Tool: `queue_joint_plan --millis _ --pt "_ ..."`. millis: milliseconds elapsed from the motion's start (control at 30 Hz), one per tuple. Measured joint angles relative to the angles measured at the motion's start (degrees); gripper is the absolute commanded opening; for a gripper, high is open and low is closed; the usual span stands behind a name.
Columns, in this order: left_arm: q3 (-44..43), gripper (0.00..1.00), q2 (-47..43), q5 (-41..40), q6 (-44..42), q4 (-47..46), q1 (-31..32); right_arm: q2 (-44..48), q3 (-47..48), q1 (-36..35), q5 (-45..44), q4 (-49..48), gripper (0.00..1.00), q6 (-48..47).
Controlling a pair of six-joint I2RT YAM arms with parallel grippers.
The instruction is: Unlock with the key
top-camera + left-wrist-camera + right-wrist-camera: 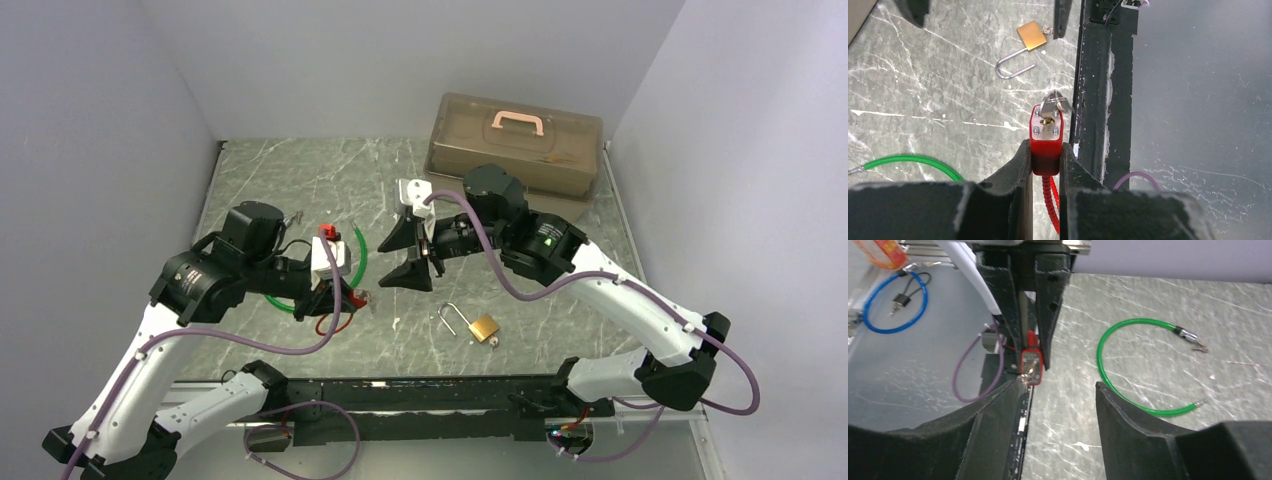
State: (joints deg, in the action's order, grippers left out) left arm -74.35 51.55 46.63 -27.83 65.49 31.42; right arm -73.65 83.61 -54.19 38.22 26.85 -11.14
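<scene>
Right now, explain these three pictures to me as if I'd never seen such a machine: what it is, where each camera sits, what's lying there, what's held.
These are two robot arms bolted to the near edge of a marble-patterned table. The wide picture looks down from above and behind them. The other two come from a camera on each wrist, looking along that arm's own fingers. The left gripper is shut on a red padlock with a key sticking out of it. The right gripper is open, facing that lock. On the table lie a brass padlock, a green cable loop and a lidded box at the back.
</scene>
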Motion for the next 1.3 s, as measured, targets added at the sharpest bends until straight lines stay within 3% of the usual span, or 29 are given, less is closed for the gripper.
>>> queue_joint_plan --millis 367,733,800,867,1300 --pt "0.0 0.0 -0.1 -2.6 -0.5 -0.1 0.1 -5.9 2.1 -1.8 4.8 0.6 0.31 5.2" --pt "0.0 0.0 -0.5 -8.0 -1.7 -0.2 0.9 -10.2 5.8 -4.5 2.0 4.5 0.23 7.7" --pt "0.0 0.0 -0.5 -8.7 -1.9 -0.2 1.0 -10.8 6.7 -5.0 0.8 5.7 0.16 7.7" --pt "0.0 0.0 -0.5 -9.2 -2.0 -0.1 1.1 -11.3 7.3 -5.2 -0.4 6.4 0.0 7.8" --pt "-0.3 0.0 -0.8 -16.2 -3.0 0.7 2.0 -14.2 9.3 -5.4 -6.2 6.1 0.0 15.6"
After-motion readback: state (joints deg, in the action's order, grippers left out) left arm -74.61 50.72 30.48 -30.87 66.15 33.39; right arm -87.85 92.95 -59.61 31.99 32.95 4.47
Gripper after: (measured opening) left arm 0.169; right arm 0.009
